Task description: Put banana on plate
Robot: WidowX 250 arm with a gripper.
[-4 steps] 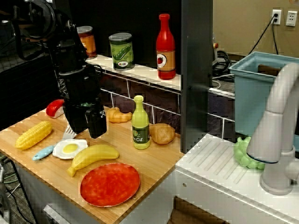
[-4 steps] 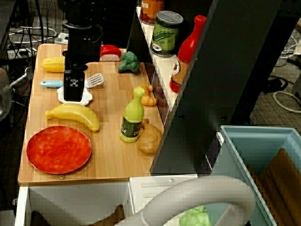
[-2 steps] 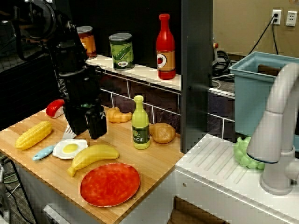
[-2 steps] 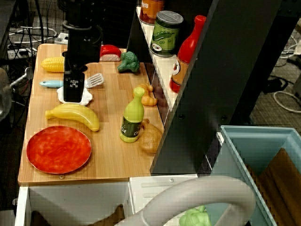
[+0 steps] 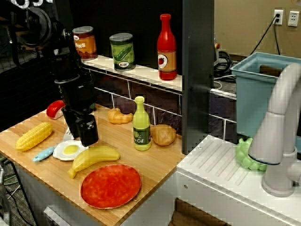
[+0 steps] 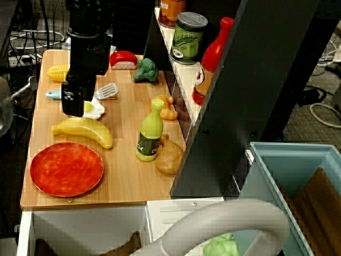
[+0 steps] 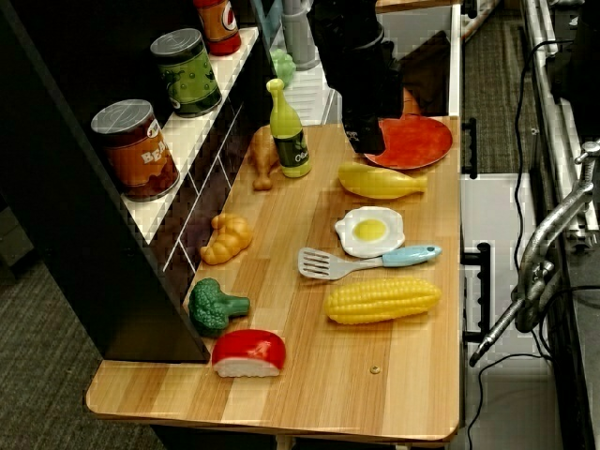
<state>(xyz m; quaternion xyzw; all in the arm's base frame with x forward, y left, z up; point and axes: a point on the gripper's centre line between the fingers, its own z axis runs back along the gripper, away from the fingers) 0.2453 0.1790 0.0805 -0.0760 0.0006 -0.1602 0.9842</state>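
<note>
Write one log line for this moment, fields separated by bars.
stage: approach | hand: above fried egg, empty | yellow plastic banana: on wooden counter beside red-orange round plate | grasp: not yet

front: low, oblique | overhead: sink end | far end: opposite | shared: countertop [image 5: 117, 141]

Count on the worktop [image 7: 281, 394]: 1 banana [image 5: 93, 158], 1 plate [image 5: 111, 186], 1 fried egg [image 7: 369, 231], 1 corn cob [image 7: 382, 300], 1 spatula [image 7: 361, 262], 1 broccoli [image 7: 215, 306], 1 croissant [image 7: 226, 238], 1 oil bottle [image 5: 141, 125], 1 chicken leg [image 7: 263, 157], 1 sushi piece [image 7: 248, 353]. Shelf [image 5: 141, 70]: 2 cans [image 5: 122, 52], 1 ketchup bottle [image 5: 167, 47].
</note>
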